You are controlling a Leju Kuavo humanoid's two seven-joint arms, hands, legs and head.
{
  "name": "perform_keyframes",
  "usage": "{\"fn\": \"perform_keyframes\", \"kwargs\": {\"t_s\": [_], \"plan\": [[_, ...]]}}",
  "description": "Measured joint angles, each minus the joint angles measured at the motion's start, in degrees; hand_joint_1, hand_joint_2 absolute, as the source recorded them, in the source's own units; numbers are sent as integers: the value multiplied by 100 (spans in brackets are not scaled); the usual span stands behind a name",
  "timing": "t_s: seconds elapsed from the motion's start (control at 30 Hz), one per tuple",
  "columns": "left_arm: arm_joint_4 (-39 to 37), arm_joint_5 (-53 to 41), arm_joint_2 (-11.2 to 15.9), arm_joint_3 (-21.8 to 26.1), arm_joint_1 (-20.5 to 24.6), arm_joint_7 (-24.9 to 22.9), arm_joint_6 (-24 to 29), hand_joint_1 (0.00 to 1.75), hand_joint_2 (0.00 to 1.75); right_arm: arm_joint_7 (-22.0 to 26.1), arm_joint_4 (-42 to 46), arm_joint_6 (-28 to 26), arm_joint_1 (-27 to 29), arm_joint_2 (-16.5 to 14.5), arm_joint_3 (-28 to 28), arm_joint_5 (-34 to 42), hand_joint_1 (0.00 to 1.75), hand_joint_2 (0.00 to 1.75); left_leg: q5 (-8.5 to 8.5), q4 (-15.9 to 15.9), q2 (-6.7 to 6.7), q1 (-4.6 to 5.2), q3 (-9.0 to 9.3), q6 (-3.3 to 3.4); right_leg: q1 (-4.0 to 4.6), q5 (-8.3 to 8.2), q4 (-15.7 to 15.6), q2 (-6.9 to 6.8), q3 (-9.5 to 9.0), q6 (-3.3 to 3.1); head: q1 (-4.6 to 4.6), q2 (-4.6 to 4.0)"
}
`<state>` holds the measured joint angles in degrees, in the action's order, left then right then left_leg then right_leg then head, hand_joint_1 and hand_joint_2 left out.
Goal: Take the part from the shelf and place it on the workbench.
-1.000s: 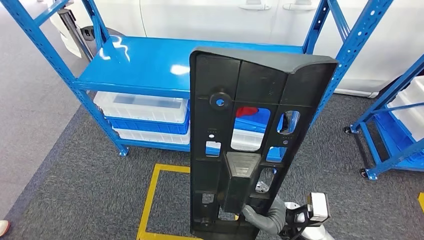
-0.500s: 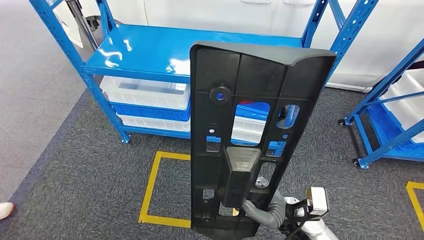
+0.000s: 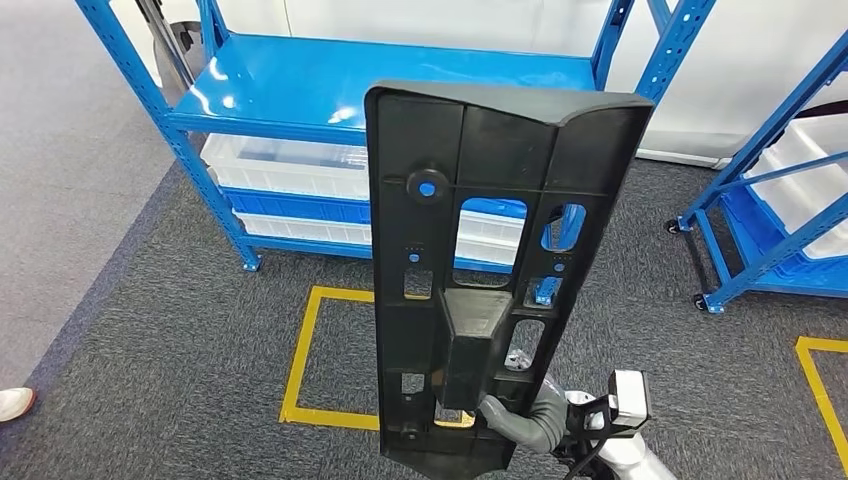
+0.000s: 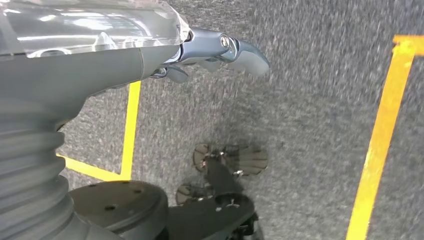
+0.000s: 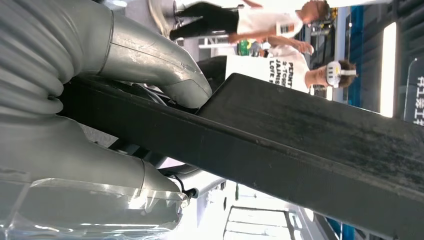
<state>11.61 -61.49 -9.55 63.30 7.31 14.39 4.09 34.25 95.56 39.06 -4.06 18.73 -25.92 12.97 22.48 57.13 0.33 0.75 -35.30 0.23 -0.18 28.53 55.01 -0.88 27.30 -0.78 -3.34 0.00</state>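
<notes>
The part point(image 3: 480, 260) is a tall black plastic panel with several cut-outs and a box-shaped bulge low on its face. It stands upright in front of me, clear of the shelf. My right hand point(image 3: 525, 425) grips it near its bottom edge, with grey fingers hooked round the rim. In the right wrist view the right hand point(image 5: 150, 60) wraps the thick black edge of the part point(image 5: 310, 145). My left hand point(image 4: 200, 50) hangs over the grey carpet, holding nothing, its fingers stretched out.
A blue metal shelf point(image 3: 380, 80) stands ahead with white bins point(image 3: 290, 165) on its lower level. A second blue rack on castors point(image 3: 770, 210) is at the right. Yellow tape point(image 3: 300, 350) marks a square on the carpet. A person's shoe point(image 3: 15, 403) shows at the left edge.
The whole picture has shifted: the shelf sits higher and farther off and more carpet shows, so the camera has drawn back. The part stays upright in my right hand.
</notes>
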Motion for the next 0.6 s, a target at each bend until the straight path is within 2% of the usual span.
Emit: {"fn": "perform_keyframes", "kwargs": {"t_s": [0.07,0.13,0.17,0.2,0.23,0.3,0.33,0.37,0.43,0.5,0.53,0.6], "plan": [[0,-3,4,0,-12,31,2,0,175,48,26,-36,102,7,-1,-76,175,175,330,444,-21,-25,-180,-78,-51,-71,-63,-46,8,-26,0,0],[0,-4,4,0,-31,50,2,0,175,90,48,-54,211,19,-4,-143,175,175,739,1233,-26,-88,-470,-163,-62,-103,-55,-74,53,-32,0,0],[0,-4,4,0,-43,54,2,0,175,97,51,-64,253,23,-5,-157,175,175,826,1509,-25,-124,-557,-204,-70,-114,-41,-85,77,-23,0,0],[0,-4,4,0,-52,55,2,0,175,100,53,-75,283,24,-7,-161,175,175,805,1592,-23,-156,-551,-244,-85,-119,-18,-91,102,-8,0,0],[0,-4,4,0,-58,56,2,0,175,101,55,-83,303,24,-7,-161,175,175,676,1426,-17,-186,-426,-280,-108,-114,13,-95,121,12,0,0],[-1,-4,2,0,-59,58,2,0,175,101,63,-90,323,24,-7,-161,175,175,360,661,25,-229,33,-343,-150,-78,91,-101,152,77,0,0],[-1,-4,2,0,-53,60,2,0,175,102,70,-90,327,24,-7,-161,175,175,279,333,53,-219,220,-326,-152,-60,130,-108,172,120,0,0],[-2,-5,2,0,-49,62,1,0,175,104,79,-90,332,24,-7,-161,175,175,261,128,72,-204,325,-292,-144,-49,165,-119,190,161,0,0],[-2,-12,3,0,-44,66,1,0,175,109,94,-90,349,24,-7,-161,175,175,296,62,53,-154,326,-162,-130,-55,192,-165,211,236,0,0],[-2,-21,4,0,-45,68,2,0,175,117,105,-87,368,23,-5,-161,175,175,273,43,-14,-169,298,-56,-152,1,236,-167,227,298,1,0],[-2,-25,4,0,-42,67,2,0,175,127,108,-79,371,15,-3,-160,175,175,250,26,-45,-177,286,-8,-161,110,371,-126,286,315,1,0],[-2,-29,4,0,-36,58,2,0,175,158,101,-49,371,-15,4,-148,175,175,207,9,-107,-169,245,62,-159,487,1017,-8,585,312,1,0]]}}
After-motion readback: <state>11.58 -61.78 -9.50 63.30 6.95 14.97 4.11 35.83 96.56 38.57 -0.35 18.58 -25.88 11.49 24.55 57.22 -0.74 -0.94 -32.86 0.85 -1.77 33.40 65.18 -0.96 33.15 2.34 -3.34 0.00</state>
